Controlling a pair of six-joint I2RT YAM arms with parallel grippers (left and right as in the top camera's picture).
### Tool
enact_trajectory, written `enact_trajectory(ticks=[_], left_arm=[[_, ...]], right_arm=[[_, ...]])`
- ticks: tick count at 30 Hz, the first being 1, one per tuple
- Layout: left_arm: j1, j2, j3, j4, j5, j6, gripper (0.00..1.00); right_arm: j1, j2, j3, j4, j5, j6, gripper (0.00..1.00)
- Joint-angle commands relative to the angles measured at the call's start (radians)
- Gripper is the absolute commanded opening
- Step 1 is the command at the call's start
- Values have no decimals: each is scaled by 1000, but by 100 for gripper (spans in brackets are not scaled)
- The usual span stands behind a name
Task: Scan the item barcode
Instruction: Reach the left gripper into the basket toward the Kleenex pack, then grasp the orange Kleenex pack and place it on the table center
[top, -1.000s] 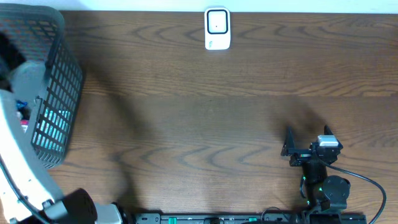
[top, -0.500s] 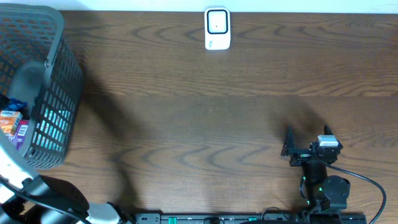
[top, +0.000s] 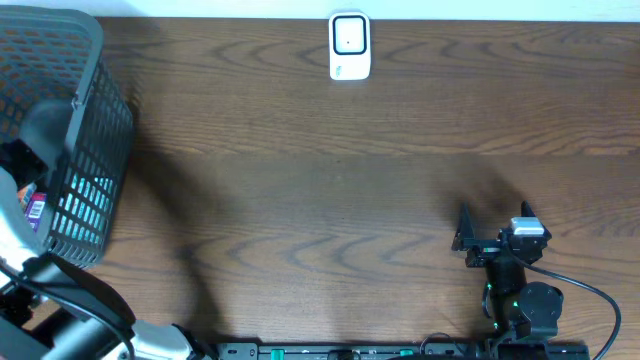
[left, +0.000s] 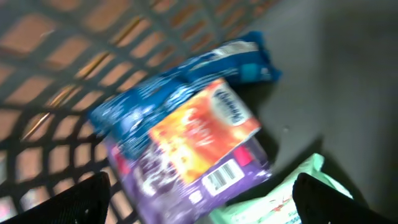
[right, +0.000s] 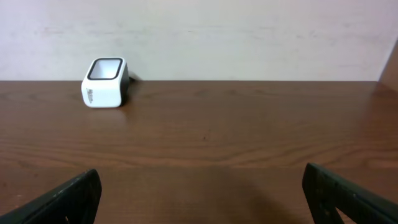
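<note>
Gaping wide, the left gripper (left: 202, 199) hangs above an orange-and-purple barcoded packet (left: 199, 127) in the grey plastic mesh basket (top: 95, 150). The right gripper (right: 205, 199) is equally wide.

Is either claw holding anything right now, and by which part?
Nothing is held. The left gripper hangs open above the packets in the basket; the right gripper is open over the table.

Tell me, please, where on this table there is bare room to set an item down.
The wide stretch of table between the basket and the right hand is bare, as is the strip in front of the scanner. The basket's floor is crowded only at the near end: packets lie piled there.
</note>
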Motion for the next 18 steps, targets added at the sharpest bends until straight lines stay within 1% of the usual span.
enact_trajectory(ticks=[1, 5, 9, 10, 11, 12, 13, 15, 16, 17, 18], left_arm=[[-1, 82, 2, 22, 68, 105, 93], [-1, 165, 2, 41, 67, 151, 93], [1, 219, 2, 71, 36, 151, 92], [1, 226, 2, 74, 36, 154, 89], [1, 230, 2, 74, 36, 158, 83], [1, 231, 2, 77, 37, 162, 71], [1, 231, 2, 78, 37, 162, 63], [1, 231, 2, 78, 37, 162, 42], [1, 230, 2, 77, 37, 162, 33], [1, 230, 2, 73, 37, 162, 21], [1, 229, 3, 71, 37, 161, 15]], right_arm=[[8, -6, -3, -3, 8, -14, 99], [8, -6, -3, -3, 8, -14, 99], [8, -6, -3, -3, 8, -14, 99], [8, -6, -3, -3, 8, -14, 99], [8, -6, -3, -3, 8, -14, 99], [8, -6, -3, -3, 8, -14, 99], [8, -6, -3, -3, 8, -14, 99], [8, -6, -3, -3, 8, -14, 99], [8, -6, -3, -3, 8, -14, 99], [8, -6, -3, -3, 8, -14, 99], [8, -6, -3, -3, 8, -14, 99]])
